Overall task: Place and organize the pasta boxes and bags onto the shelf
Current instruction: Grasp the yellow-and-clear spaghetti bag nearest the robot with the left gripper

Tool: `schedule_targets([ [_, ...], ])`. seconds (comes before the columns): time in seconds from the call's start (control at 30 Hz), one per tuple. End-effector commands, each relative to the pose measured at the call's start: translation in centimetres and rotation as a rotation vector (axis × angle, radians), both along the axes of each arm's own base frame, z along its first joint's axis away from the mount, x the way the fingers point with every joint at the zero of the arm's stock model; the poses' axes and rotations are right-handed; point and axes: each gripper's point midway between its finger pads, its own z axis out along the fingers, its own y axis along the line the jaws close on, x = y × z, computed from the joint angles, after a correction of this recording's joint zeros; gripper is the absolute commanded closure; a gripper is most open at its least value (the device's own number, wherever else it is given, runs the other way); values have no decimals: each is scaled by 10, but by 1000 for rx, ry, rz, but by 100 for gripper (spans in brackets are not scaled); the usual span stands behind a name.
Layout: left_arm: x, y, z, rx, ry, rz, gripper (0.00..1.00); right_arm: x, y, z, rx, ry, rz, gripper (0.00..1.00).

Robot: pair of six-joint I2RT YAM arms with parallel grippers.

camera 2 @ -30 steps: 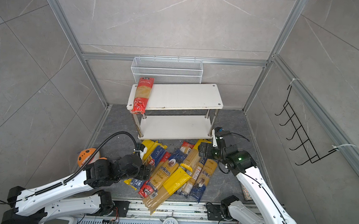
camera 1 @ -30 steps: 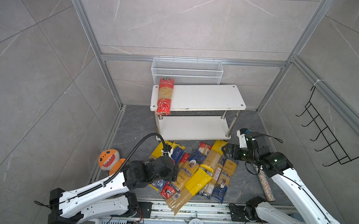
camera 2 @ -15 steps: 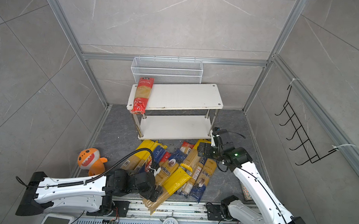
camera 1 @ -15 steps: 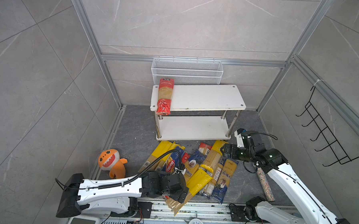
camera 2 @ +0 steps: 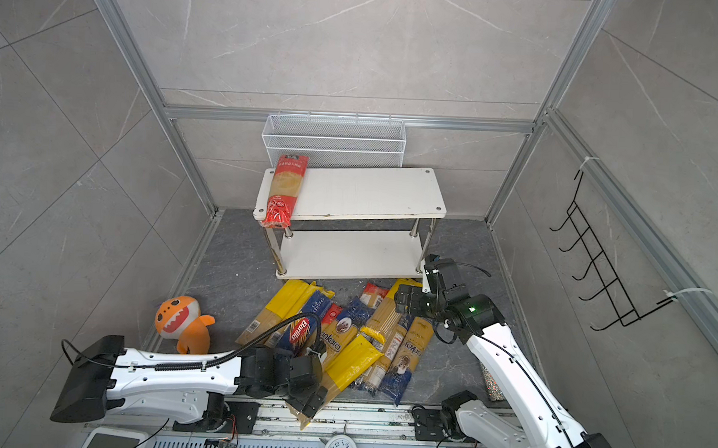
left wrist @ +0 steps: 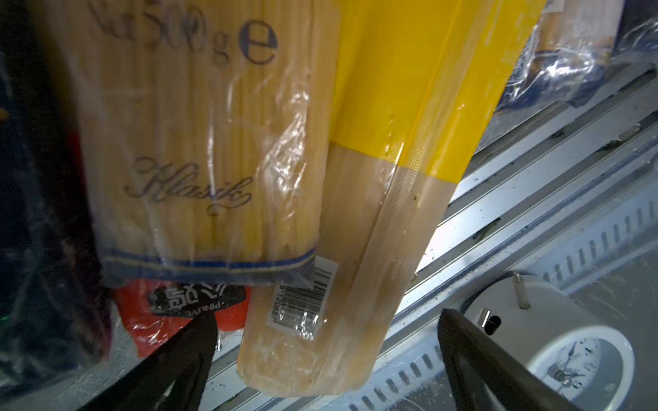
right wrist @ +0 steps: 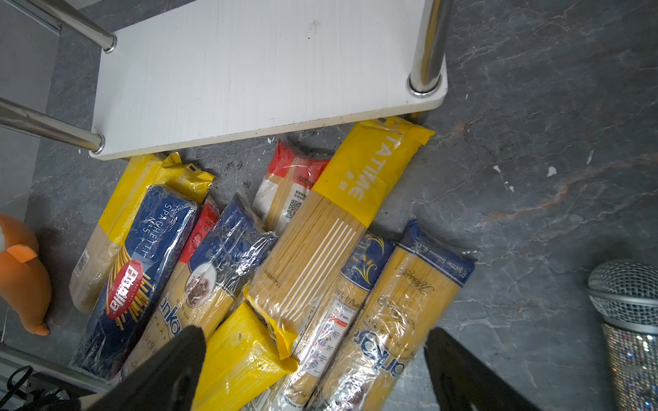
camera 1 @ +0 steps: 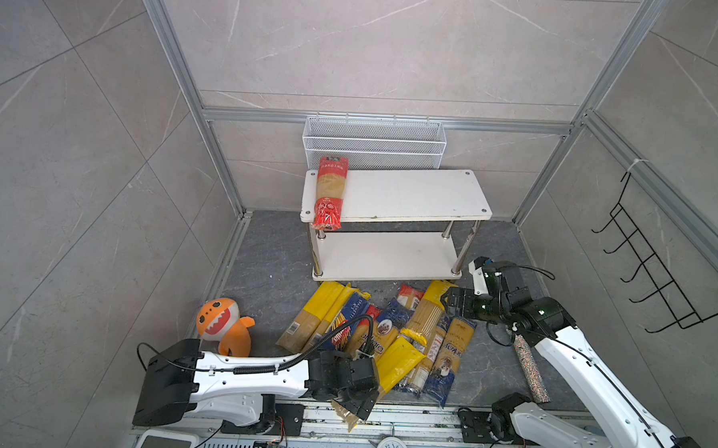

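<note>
At the far left of the grey surface (camera 1: 272, 263) sits an orange plush toy (camera 1: 222, 325). Beside it, the left end effector (left wrist: 325, 320) is open, its fingers (left wrist: 178, 363) spread either side of the near end of a yellow spaghetti packet (left wrist: 409, 89), gripping nothing. That packet belongs to a heap of spaghetti packets (camera 1: 386, 330) lying just in front of the white two-tier shelf (camera 1: 412, 194). One red packet (camera 1: 329, 194) rests across the top board's left end, overhanging its front edge. The right end effector (right wrist: 315, 332) hovers open and empty above the heap's right side. A glittery microphone (camera 1: 530, 369) lies beside that arm.
</note>
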Motion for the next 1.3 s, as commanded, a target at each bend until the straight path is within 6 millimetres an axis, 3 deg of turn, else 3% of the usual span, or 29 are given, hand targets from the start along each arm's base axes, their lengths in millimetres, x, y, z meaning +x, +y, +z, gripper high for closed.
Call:
schedule_targets([
  [0.0,-4,-9,-4,-9,17,-28,1,3,0,2,-10,-13,5,0],
  [0.4,-1,-9,-50,110,51,-9,2,4,2,1,-6,-19,8,0],
  [0.57,13,-5,-49,100,32,36,29,3,1,2,-9,-19,9,0],
  [0.77,24,1,-54,86,37,74,33,1,-2,1,-21,-23,7,0],
  [0.93,33,2,-51,115,32,83,81,1,-2,3,-18,-31,6,0],
  [1.03,41,0,-37,96,8,85,100,2,-1,5,-15,-35,7,0],
  [1.27,54,-2,0,47,-47,91,100,4,0,8,-6,-41,8,0],
])
